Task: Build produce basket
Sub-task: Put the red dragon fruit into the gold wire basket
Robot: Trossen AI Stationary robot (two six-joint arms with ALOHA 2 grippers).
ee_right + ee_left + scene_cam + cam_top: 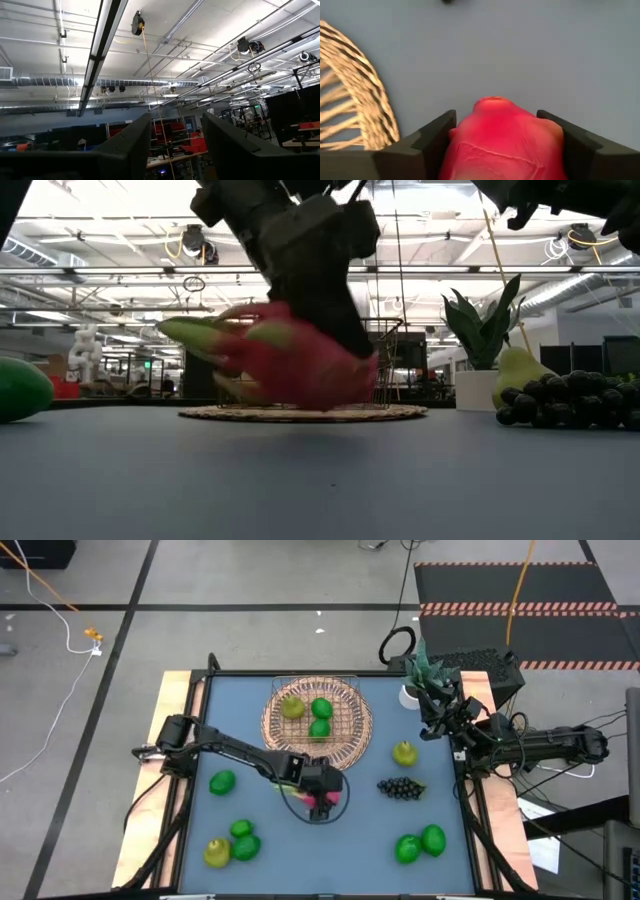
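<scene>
Currently clamped between left gripper fingers: pink dragon fruit with green tips, long axis roughly level, tips pointing back toward the arm's base, near round tan wicker basket. Right gripper parted, empty, at table's edge.

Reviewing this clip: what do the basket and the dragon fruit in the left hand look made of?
The basket: tan woven wicker or similar fibre, matte, with an open lattice. The dragon fruit, clamped in the left hand: probably moulded plastic or rubber, smooth pink skin with a faint sheen.
</scene>
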